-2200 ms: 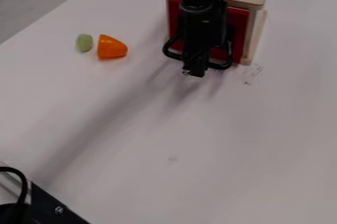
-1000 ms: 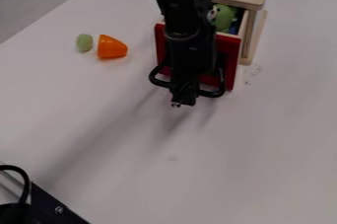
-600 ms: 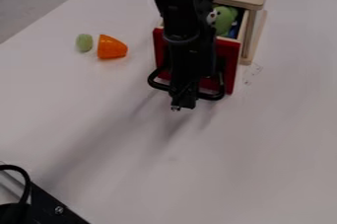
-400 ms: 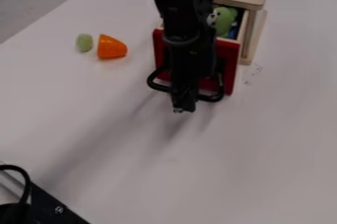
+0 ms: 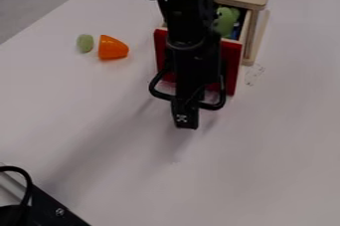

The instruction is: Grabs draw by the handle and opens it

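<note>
I can't tell whether my claw (image 5: 185,120) is open or closed. I'd ease it gently clear of the black handle (image 5: 212,106) beside it, without nudging the red-fronted drawer (image 5: 231,65) behind.

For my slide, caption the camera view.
Black hand at the handle of an open red-fronted drawer, green toy inside.
</note>
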### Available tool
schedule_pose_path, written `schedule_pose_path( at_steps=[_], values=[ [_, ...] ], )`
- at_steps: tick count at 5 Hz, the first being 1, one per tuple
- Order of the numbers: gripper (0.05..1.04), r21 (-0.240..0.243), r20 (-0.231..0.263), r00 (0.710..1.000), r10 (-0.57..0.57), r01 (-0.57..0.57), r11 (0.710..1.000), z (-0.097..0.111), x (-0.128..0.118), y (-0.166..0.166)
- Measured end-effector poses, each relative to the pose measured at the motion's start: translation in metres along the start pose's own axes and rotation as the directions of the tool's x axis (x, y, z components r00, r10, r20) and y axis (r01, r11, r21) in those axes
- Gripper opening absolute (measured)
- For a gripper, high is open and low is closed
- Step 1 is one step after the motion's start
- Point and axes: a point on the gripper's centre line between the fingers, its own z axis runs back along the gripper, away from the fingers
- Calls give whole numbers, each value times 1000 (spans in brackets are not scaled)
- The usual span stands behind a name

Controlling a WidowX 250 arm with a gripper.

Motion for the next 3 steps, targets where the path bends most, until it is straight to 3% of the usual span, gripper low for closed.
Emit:
schedule_pose_path(
  at_steps=[1, 3],
  values=[
    [997, 51, 26, 1000, 0, -1, 999, 10, 1, -1],
    [997, 223, 64, 998, -7, -7, 975, 58, 2, 3]
  ],
)
